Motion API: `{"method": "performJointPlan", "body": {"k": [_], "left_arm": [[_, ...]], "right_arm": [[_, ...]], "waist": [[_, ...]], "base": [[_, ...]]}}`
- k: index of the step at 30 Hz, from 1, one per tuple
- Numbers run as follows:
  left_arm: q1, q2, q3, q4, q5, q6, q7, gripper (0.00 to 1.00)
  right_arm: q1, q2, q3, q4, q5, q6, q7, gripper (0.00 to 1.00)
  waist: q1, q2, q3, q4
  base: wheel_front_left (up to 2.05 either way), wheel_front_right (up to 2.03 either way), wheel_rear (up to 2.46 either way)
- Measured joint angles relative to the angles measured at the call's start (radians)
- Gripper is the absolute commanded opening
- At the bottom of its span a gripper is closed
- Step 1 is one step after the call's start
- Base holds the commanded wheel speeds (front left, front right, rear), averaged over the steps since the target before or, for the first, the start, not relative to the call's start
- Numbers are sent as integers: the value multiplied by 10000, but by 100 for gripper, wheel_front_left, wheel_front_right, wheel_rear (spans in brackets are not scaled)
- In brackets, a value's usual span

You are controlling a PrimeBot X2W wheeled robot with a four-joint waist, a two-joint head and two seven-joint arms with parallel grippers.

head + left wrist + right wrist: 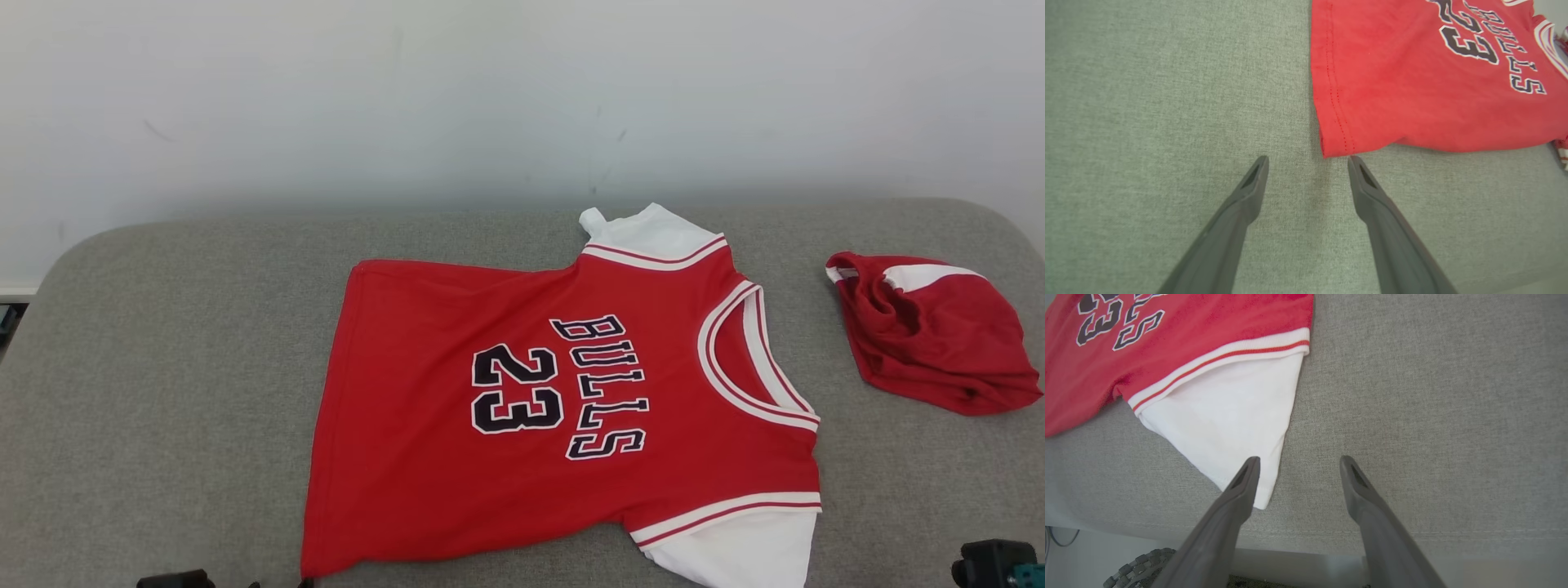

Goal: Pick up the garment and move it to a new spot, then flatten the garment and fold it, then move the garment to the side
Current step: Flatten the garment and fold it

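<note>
A red Bulls jersey [457,482] numbered 23 lies spread flat in the middle of a grey upholstered cushion [163,367]. Its hem is to the left and its white-trimmed collar to the right, so the lettering reads sideways. One white sleeve [653,233] points toward the far edge, against the white wall [408,98]. The other white sleeve [735,551] reaches the near edge on the right. Well apart to the right, a crumpled red-and-white garment [931,335] sits bunched near the cushion's right end. In the left wrist view the left gripper [1308,159] stands released, its two dark fingers spread wide over bare grey fabric. The jersey's [1412,81] near-left hem corner lies just beyond the fingertips, close to the right-hand tip, and nothing is held between them. I cannot tell whether that tip touches the cloth. In the right wrist view the right gripper [1299,458] is likewise spread and holds nothing. One finger crosses in front of the pointed end of the near white sleeve [1220,416], and the other is over plain cushion [1433,396] beside it. Below the fingers the cushion's near edge drops away to a pale floor [1086,555].
</note>
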Motion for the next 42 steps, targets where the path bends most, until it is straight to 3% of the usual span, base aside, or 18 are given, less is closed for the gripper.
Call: {"method": "performJointPlan", "body": {"k": [9,21,29,35,42], "left_arm": [[321,-186,869,-1413,-33,539,-1348,100],[462,-244,1565,-2171,859,878,-2715,100],[813,-449,1893,-2353,1488,888,-2840,100],[1043,-784,2449,-2399,2516,888,-2855,100],[1195,-1007,2560,-2746,2970,888,-2752,100]], "right_arm": [[20,284,-842,-1210,130,0,-1166,100],[-960,719,-1177,-1406,-986,-4,-3218,100],[-915,690,-1162,-1137,-2092,-77,-4395,100],[-859,617,-1131,-1072,-2604,-88,-4811,100],[-668,616,-1097,-961,-2966,-121,-4957,100]], "waist": [[0,1,-64,27],[0,0,29,-53],[0,0,52,-248],[0,0,-25,-322],[0,1,-93,-309]], "base": [[0,0,0],[0,0,0],[0,0,0],[0,0,0],[0,0,0]]}}
